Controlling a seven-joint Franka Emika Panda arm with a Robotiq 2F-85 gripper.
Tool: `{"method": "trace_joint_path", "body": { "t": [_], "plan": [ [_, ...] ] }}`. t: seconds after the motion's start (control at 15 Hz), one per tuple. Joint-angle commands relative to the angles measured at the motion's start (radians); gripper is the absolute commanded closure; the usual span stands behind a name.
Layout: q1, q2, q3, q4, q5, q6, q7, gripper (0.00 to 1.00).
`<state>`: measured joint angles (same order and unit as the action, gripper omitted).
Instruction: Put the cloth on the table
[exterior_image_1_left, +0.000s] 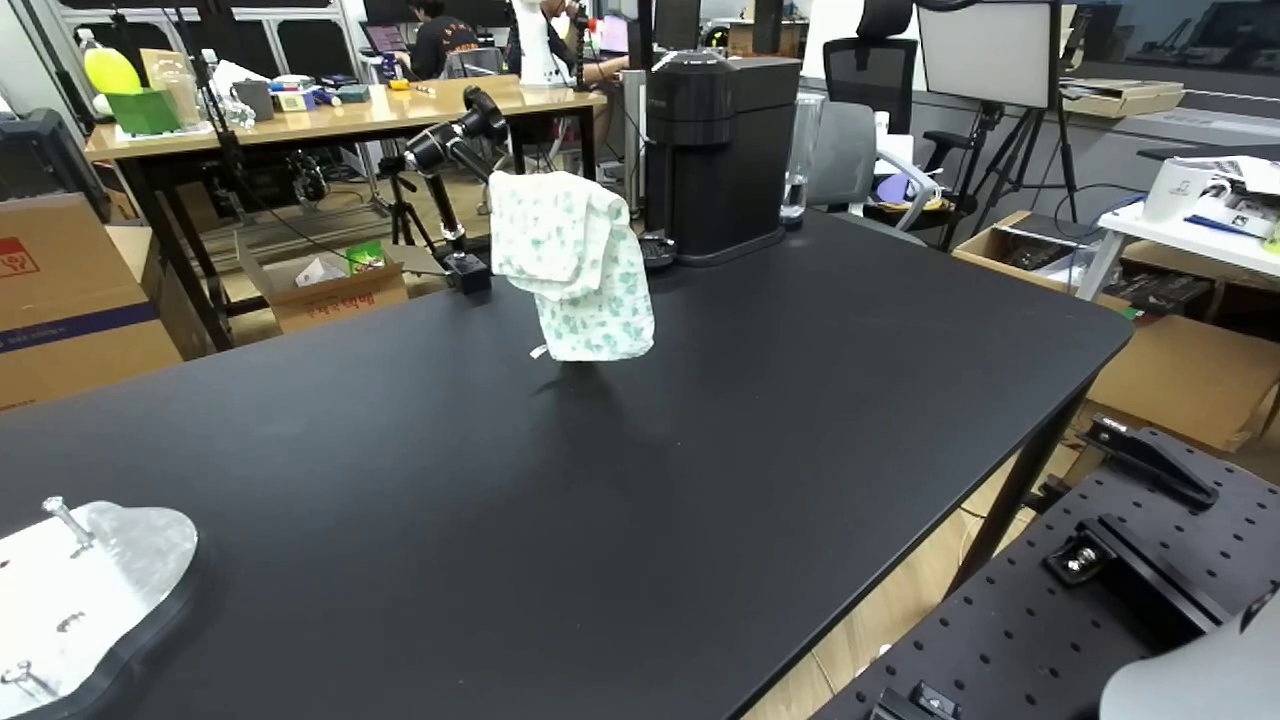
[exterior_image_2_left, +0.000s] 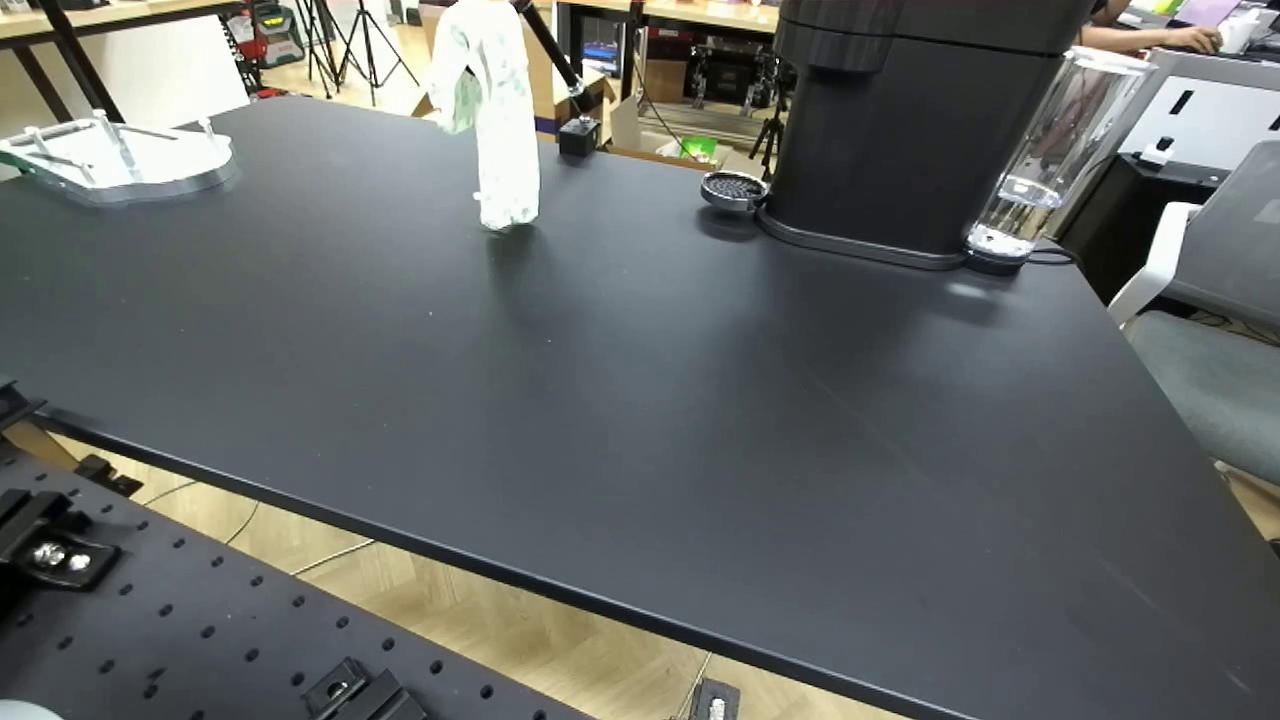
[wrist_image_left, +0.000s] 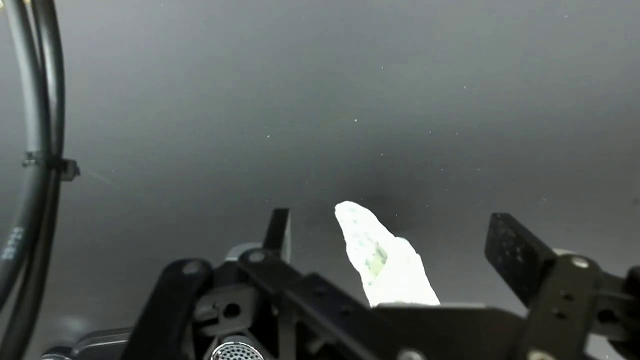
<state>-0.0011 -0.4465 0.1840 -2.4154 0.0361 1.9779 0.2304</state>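
The cloth (exterior_image_1_left: 580, 260) is white with a green print. In both exterior views it hangs folded over, its lower end just above the black table (exterior_image_1_left: 450, 480); it shows side-on in an exterior view (exterior_image_2_left: 508, 130). What holds it up is hidden by the cloth. In the wrist view the cloth (wrist_image_left: 385, 265) lies between the two fingers, with dark table beyond it and its near part hidden behind the gripper body. My gripper (wrist_image_left: 392, 232) is open, its fingers wide apart and not touching the visible cloth. The gripper is out of view in both exterior views.
A black coffee machine (exterior_image_1_left: 715, 160) with a clear water tank (exterior_image_2_left: 1030, 190) stands near the cloth. A jointed black arm (exterior_image_1_left: 440, 160) is clamped at the table's edge beside it. A white plate with upright bolts (exterior_image_1_left: 130, 560) lies at another end of the table.
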Motion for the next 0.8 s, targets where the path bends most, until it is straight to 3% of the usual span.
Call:
{"method": "trace_joint_path", "body": {
  "t": [0.0,0.07,0.13,0.47,0.73],
  "plan": [
    [0.026,0.225,-0.055,0.213,-0.016,-0.073,-0.135,0.00],
    [0.033,0.260,-0.066,0.261,-0.014,-0.113,-0.190,0.00],
    [0.031,0.163,-0.053,0.132,-0.016,-0.031,-0.112,0.00],
    [0.039,0.265,-0.072,0.238,-0.013,-0.081,-0.183,0.00],
    [0.036,0.373,-0.070,0.309,-0.145,-0.089,-0.240,0.00]
  ]
}}
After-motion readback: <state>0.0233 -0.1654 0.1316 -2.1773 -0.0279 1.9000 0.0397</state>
